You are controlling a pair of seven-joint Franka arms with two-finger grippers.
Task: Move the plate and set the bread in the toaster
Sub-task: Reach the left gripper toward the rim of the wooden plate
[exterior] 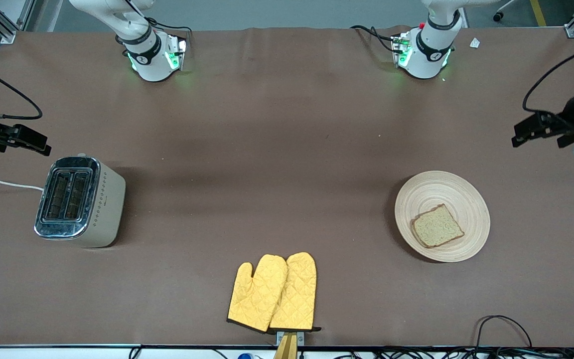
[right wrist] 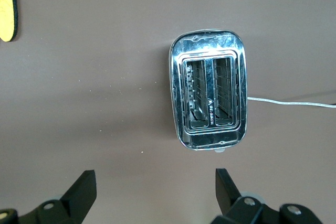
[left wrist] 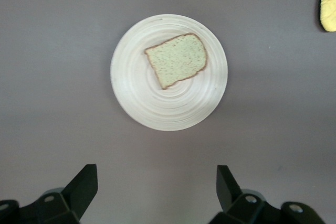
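Front view: plate (exterior: 442,216) sits on the brown surface (exterior: 267,149) at lower right of the frame, toward the left arm's end, with the bread (exterior: 437,226) lying flat on it, off-centre toward the front camera. Toaster (exterior: 80,201) stands upright at left of the frame, toward the right arm's end, well apart from the plate; both slots are empty, and its white power cord (exterior: 3,183) runs off the frame's left edge. A pair of yellow oven mitts (exterior: 273,292) lies at lower centre, near the surface edge. Left end effector (exterior: 541,130) hangs at the right edge of the frame, above the plate's position in frame, fingers (left wrist: 84,184) spread, nothing held. Right end effector (exterior: 18,139) hangs at the left edge, just above the toaster in frame, fingers (right wrist: 84,187) likewise spread and released.
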